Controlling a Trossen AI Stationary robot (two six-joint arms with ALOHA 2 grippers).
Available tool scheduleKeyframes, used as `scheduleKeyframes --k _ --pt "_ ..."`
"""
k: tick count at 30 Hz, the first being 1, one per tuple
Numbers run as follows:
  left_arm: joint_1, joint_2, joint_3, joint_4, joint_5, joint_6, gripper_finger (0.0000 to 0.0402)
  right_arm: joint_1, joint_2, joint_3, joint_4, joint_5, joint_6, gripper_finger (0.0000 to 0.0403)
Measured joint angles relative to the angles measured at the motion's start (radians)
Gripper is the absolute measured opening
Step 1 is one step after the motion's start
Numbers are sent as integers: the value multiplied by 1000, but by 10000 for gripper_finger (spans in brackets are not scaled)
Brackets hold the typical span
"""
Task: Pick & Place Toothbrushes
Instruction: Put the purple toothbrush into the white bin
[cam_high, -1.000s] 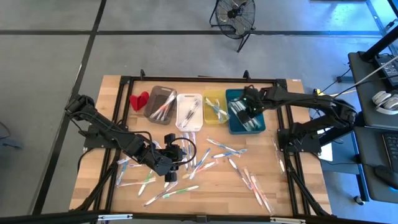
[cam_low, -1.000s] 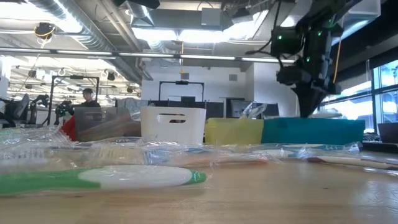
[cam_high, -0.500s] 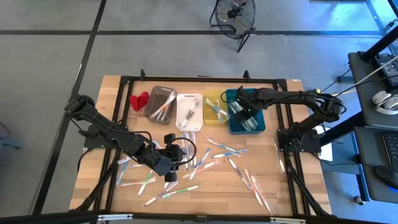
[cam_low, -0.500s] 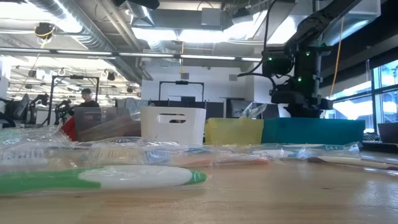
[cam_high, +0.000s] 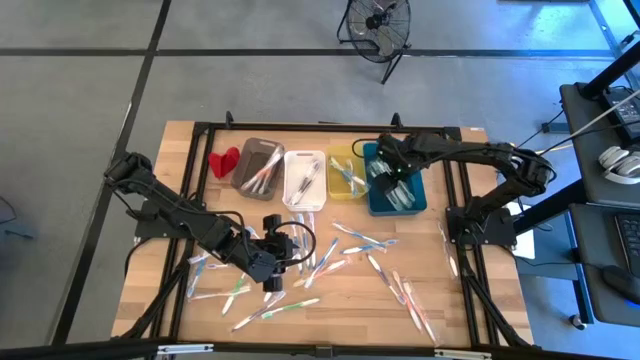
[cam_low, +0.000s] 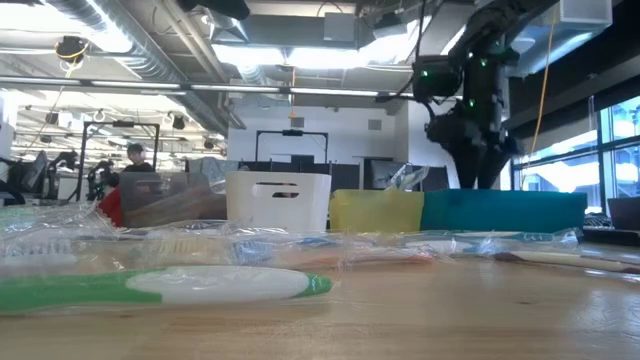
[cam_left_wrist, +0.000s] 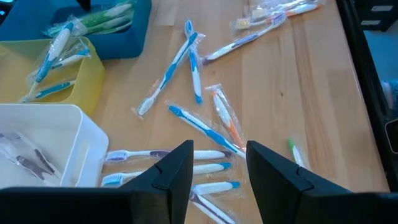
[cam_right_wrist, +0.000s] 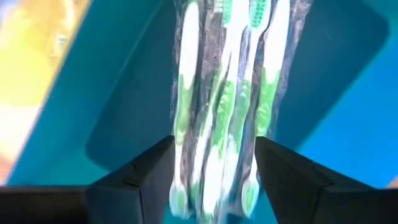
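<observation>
Over the teal bin (cam_high: 398, 190), at about one o'clock on the table (cam_high: 330, 300), we see the right hand (cam_high: 385, 178). Its two fingers are apart in the right wrist view, and green and white toothbrushes are between them. Green and white toothbrushes in clear wrap (cam_right_wrist: 224, 106) lie in the teal bin under it.

Near the middle of the table, toward seven o'clock, the left hand (cam_high: 285, 255) hangs well above it. Its fingers are apart too, and we see nothing held between them. Blue and white toothbrushes (cam_left_wrist: 186, 68) lie loose on the wood in front of it.

More toothbrushes are spread over the table from four o'clock to eight o'clock. Some lie in the grey bin (cam_high: 258, 163), the white bin (cam_high: 303, 178) and the yellow bin (cam_high: 345, 170), which sit in a row at twelve o'clock. A small red thing (cam_high: 222, 160) lies just beside the grey bin, at eleven o'clock.

We can read no words or brand names anywhere. The wraps have small print, but it is too tiny for us to make out.

From the low view, a green and white toothbrush (cam_low: 170, 287) fills the front and looks fuzzy. The bins hide what is inside them there. The right arm's fingers dip behind the teal bin's wall. A person (cam_low: 135, 157) stands far back in the room, too small to see well.
</observation>
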Motion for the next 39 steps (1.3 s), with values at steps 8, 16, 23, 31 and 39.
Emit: scheduleKeyframes --k 8,16,23,31,39 --pt "-3 -54 0 -133 128 -116 143 55 -1 121 -169 -51 8 220" --pt "-13 -78 1 -515 263 -329 143 138 -1 139 -190 -76 16 197" --pt "-23 -74 0 -790 214 -545 143 227 -1 139 -174 -98 64 182" --pt "-32 -74 -114 -792 290 -597 143 352 -1 139 -165 -157 77 171" --pt "1 -74 -274 -652 382 -546 143 483 -1 139 -100 -158 154 161"
